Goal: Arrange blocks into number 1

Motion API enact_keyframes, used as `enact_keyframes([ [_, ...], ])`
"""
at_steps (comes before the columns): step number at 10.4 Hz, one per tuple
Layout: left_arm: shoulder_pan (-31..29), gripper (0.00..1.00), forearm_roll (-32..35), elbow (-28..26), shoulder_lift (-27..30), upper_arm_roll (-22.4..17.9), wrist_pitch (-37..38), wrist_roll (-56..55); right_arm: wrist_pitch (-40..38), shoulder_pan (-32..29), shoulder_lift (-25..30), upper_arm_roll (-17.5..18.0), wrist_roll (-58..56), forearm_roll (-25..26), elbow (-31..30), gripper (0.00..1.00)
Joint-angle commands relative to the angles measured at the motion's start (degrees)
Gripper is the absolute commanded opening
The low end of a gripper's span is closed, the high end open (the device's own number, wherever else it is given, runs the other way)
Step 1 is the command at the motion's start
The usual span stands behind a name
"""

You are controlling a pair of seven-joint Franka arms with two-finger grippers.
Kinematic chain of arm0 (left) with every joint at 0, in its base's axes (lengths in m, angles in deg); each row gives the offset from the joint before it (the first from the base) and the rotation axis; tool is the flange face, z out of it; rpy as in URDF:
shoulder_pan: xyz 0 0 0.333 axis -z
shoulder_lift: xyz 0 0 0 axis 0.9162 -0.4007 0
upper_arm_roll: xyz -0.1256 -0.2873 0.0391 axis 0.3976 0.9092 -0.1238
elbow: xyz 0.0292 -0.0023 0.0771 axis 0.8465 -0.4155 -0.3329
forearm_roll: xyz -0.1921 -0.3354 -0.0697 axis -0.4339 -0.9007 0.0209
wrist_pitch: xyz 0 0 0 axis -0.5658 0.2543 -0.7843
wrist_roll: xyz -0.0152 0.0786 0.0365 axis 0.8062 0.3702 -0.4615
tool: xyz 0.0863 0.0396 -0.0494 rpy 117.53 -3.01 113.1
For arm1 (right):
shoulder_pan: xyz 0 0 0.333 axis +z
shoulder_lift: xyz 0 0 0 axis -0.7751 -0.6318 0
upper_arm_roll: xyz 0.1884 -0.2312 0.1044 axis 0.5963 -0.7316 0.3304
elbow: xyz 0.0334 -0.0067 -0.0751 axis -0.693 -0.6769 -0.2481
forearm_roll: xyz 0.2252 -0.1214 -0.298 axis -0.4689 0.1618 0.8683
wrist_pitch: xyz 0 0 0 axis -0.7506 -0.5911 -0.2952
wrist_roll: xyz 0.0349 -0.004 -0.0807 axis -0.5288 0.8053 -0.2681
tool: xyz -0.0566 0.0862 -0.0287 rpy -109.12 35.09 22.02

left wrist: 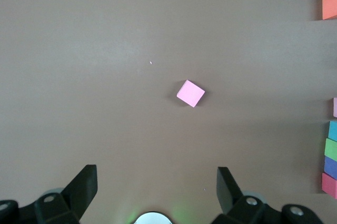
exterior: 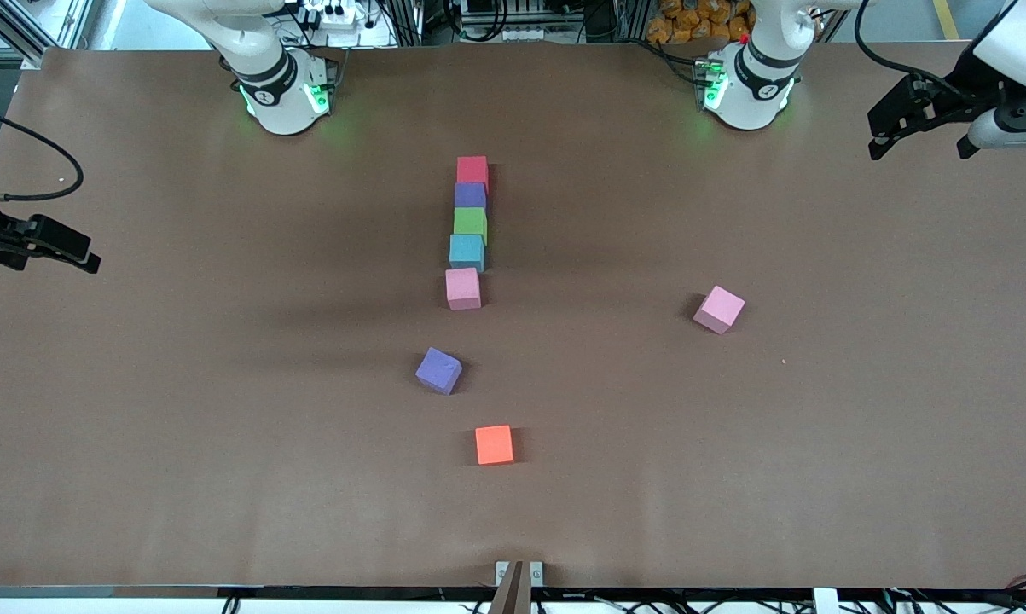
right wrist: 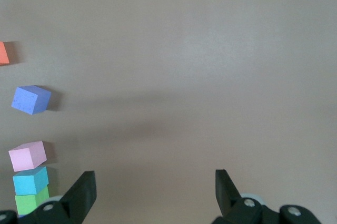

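Note:
Five blocks form a straight column at mid-table: red [exterior: 472,170], purple [exterior: 471,195], green [exterior: 470,223], light blue [exterior: 466,251] and pink [exterior: 463,287], the pink one nearest the front camera. A loose purple block [exterior: 438,370] lies nearer still, turned askew, and an orange block [exterior: 494,444] nearer again. Another pink block [exterior: 719,309] [left wrist: 190,93] sits alone toward the left arm's end. My left gripper [exterior: 916,147] [left wrist: 157,182] hangs open and empty over that end. My right gripper [exterior: 69,251] [right wrist: 155,187] hangs open and empty over the right arm's end.
Both arm bases [exterior: 284,94] [exterior: 747,85] stand along the table's edge farthest from the front camera. A small bracket [exterior: 518,573] sits at the table's edge nearest that camera. A black cable [exterior: 43,162] loops above the right arm's end.

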Motion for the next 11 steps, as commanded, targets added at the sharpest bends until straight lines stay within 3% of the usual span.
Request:
enact_keyframes([
  [1, 0.0, 1.00, -1.4, 0.5, 0.3, 0.2, 0.8, -0.2, -1.6, -0.9, 0.7, 0.7, -0.7, 1.9, 0.2, 1.00],
  [11, 0.2, 1.00, -1.4, 0.6, 0.1, 0.3, 0.9, -0.2, -2.0, -0.9, 1.2, 0.5, -1.1, 1.3, 0.1, 1.00],
])
